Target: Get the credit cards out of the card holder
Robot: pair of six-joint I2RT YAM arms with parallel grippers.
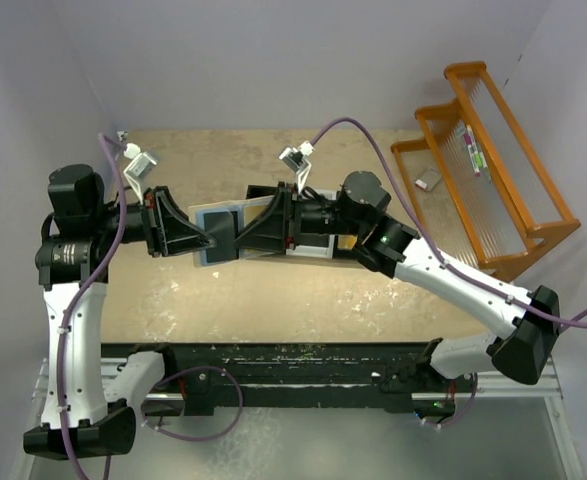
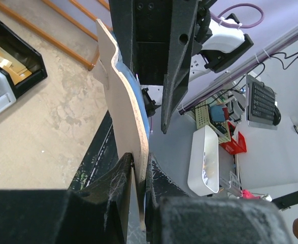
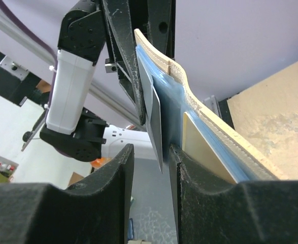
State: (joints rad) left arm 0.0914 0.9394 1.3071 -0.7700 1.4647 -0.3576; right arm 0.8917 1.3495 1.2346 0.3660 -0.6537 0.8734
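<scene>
**Card holder held off the desk between both arms, grey card between the right fingers**

1. Landmark: the black tray on the desk, partly covered by the right arm in the overhead view.

2. Card holder: held in the air just beside the tray, on the left arm's side of it. It is held roughly flat and is bowed along its length. The tan outer face shows to the left wrist camera. The pale blue-grey inside shows to the right wrist camera.

3. Left gripper: its fingers are clamped narrow on the edge of the card holder farthest from the tray. Both pads press on the tan face and its reverse.

4. Right gripper: it meets the card holder from the tray side, facing the left gripper. Its fingers stand apart. A grey card projects from the blue-grey inside into the gap between them. Daylight shows between the card and one finger. Contact with the other finger cannot be confirmed.

5. A tan card sits flat in a clear pocket of the card holder, beside the grey card.

6. The left wrist view shows tan, card-like items lying in a compartment of the tray.

7. An orange rack stands well apart from the tray, on the side away from the card holder.
</scene>
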